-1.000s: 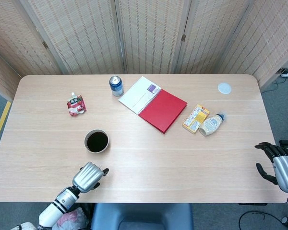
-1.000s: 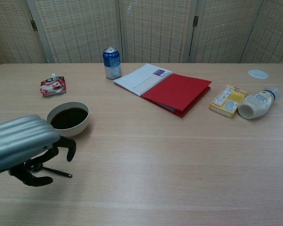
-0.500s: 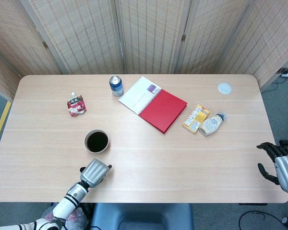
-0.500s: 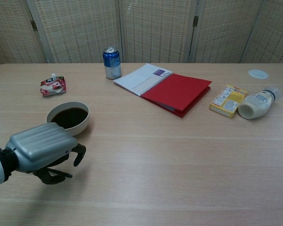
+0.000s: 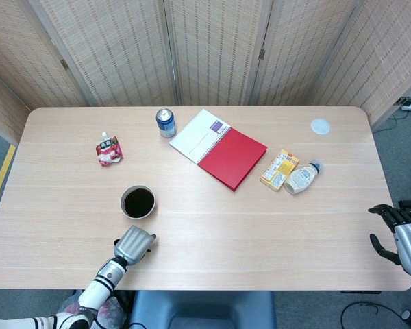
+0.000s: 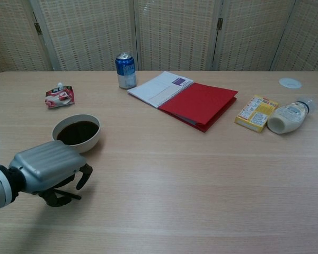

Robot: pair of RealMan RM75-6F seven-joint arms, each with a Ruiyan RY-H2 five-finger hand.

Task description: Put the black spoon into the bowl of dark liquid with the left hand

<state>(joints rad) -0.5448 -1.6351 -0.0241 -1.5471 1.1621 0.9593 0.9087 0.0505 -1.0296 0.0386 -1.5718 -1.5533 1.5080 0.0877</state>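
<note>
Spoon (image 6: 68,196) mostly hidden beneath left hand's (image 6: 45,170) curled fingers (image 6: 84,175)

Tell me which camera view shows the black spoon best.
The chest view: part of the black spoon shows on the table under the left hand, its handle poking out to the right. In the head view the left hand covers the spoon completely.

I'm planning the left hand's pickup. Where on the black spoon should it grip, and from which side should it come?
Probably the thin handle, from above. The black spoon lies flat on the table just in front of the bowl, and only its handle pokes out to the right under the left hand, so fingers would close across it. Its other end is hidden.
</note>
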